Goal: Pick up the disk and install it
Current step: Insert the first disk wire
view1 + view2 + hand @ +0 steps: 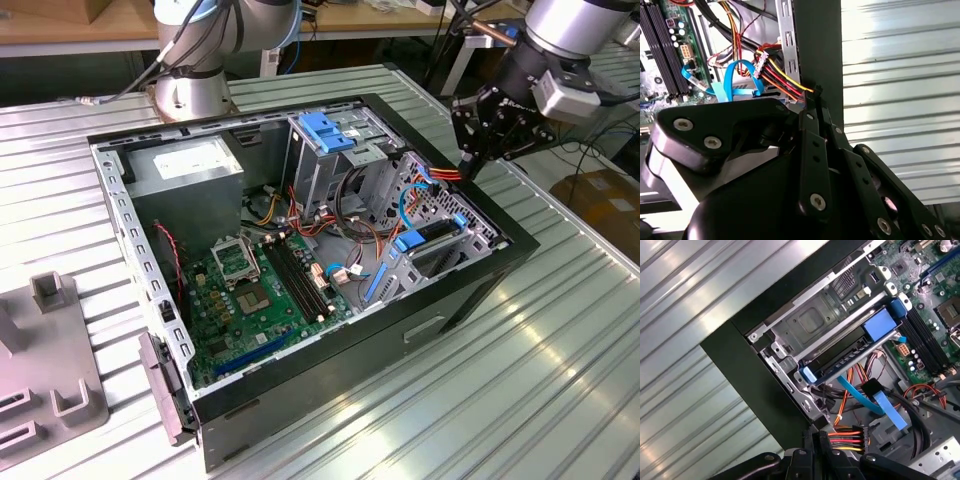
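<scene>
Inside, the open computer case [470, 285] on the ribbed metal worktop [560, 390] holds a green motherboard [255, 295], a grey power-supply box [190, 170] at the corner nearest the arm's base, and a metal drive cage with a blue plastic top [325, 130] beside it. The disk [435, 240] sits in the bay at the case's far corner from the power supply, edged by blue rails; in the first wrist view it lies slotted in the metal bay [855, 347], a blue tab at each end. The hand [468, 168] hovers at the case's rim just above that corner, its black fingers [816, 100] drawn together on a bundle of red, orange and yellow wires [785, 80] that runs to a connector [845, 439]. A light-blue data cable [875, 402] loops beside the disk.
</scene>
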Controlling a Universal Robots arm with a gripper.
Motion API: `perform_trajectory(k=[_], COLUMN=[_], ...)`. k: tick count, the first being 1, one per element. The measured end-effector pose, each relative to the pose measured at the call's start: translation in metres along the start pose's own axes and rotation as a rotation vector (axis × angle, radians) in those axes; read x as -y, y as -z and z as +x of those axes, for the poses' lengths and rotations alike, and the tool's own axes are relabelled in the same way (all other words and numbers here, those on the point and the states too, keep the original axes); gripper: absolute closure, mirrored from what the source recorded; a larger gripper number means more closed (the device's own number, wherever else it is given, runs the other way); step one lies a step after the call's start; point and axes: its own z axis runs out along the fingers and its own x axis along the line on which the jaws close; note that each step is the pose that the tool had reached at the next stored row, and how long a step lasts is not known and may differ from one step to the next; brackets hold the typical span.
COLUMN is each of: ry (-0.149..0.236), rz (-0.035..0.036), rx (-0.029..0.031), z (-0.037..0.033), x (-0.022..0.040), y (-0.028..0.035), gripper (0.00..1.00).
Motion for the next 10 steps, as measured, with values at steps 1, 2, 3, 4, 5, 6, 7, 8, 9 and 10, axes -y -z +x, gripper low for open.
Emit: perform_trajectory(k=[1,2,3,4,5,6,7,8,9,10], ry=[-0.001,-0.001,-0.001,0.000,0.000,-0.001,-0.005,-0.015,-0.031,-0.045], rz=[-0.0024,-0.0052,-0.0074,-0.0087,-0.0093,-0.0095,-0.0099,-0.0101,-0.0105,-0.0109], rx=[-0.0021,-0.0043,-0.0061,-0.0070,-0.0075,-0.0077,-0.0082,-0.0089,-0.0100,-0.0111], z=[-0.0003,-0.0009,-0.0019,-0.0032,-0.0043,-0.0054,-0.0060,-0.0059,-0.0060,-0.0060], x=[-0.0002,-0.0006,-0.0015,-0.0025,-0.0034,-0.0043,-0.0048,-0.0048,-0.0047,-0.0047], y=[0.0002,0.0002,0.0002,0.0002,0.0003,0.0004,0.0003,0.0003,0.0002,0.0002], gripper=[0.84,0.84,0.84,0.84,0.84,0.84,0.84,0.84,0.84,0.84])
